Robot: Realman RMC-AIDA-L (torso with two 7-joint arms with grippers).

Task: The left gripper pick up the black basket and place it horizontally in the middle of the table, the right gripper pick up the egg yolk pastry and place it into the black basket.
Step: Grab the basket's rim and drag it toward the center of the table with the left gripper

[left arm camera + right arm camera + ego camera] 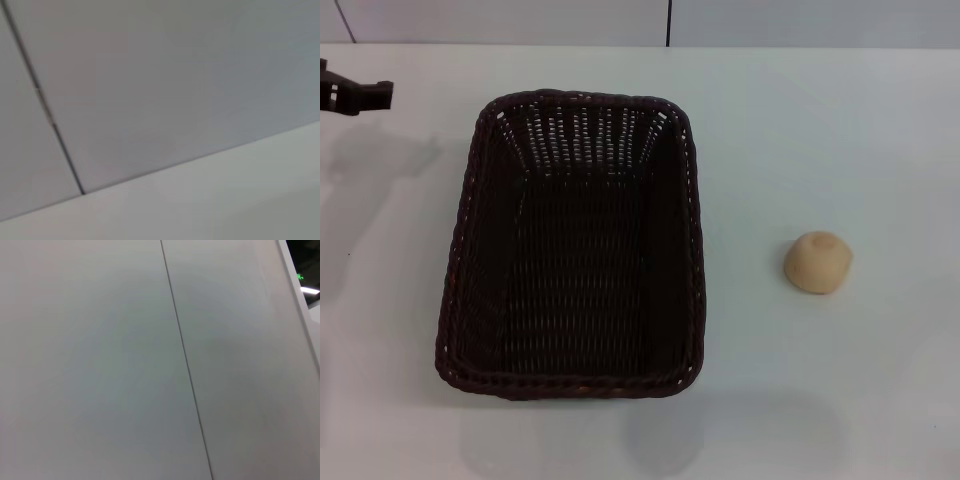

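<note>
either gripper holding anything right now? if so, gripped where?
Nothing is held. The basket and the pastry both sit free on the table. The left gripper is at the far left edge, apart from both.

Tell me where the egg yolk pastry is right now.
In the head view, the egg yolk pastry sits on the white table on the robot's right, beside the black basket but apart from it.
</note>
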